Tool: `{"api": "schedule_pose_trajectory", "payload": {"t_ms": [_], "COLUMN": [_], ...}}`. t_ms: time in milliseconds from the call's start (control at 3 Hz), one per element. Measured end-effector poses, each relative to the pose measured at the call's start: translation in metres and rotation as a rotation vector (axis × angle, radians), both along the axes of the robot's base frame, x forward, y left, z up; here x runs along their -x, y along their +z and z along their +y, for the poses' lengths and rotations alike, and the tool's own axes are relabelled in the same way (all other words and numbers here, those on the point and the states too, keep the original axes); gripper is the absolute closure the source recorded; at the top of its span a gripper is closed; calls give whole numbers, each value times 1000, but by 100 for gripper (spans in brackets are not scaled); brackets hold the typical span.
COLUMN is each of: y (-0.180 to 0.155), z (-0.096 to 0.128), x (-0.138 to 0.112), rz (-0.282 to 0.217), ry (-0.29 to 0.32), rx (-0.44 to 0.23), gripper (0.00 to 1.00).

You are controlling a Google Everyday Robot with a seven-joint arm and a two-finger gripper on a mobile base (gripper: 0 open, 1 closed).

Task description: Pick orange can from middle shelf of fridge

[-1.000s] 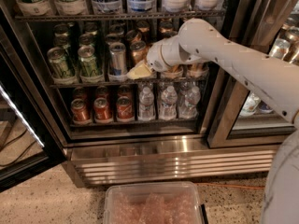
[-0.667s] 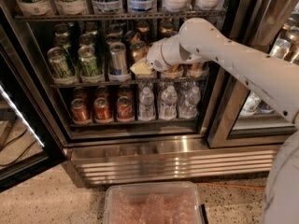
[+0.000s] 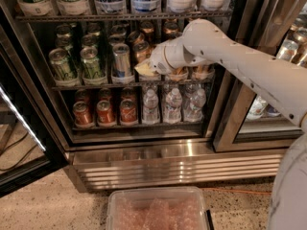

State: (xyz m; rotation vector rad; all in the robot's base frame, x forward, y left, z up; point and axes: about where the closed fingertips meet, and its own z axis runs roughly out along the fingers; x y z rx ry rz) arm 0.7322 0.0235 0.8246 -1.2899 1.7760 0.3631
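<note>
One orange can stands on the middle shelf of the fridge, just above the middle of the picture, with a silver can on its left. The gripper is right at its lower front, but I cannot tell if it is holding the can. I think the can is light, hard and smooth, so it could slip or dent, and the best place to hold it is around its round middle.
</note>
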Motion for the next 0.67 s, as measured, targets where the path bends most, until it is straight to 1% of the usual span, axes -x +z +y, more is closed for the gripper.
{"api": "schedule_pose_trajectory", "payload": {"t_ms": [667], "y": [4], "z": [0], "x": [1], "rz": [0], "ry": [0], "rx": [0], "gripper": [100]}}
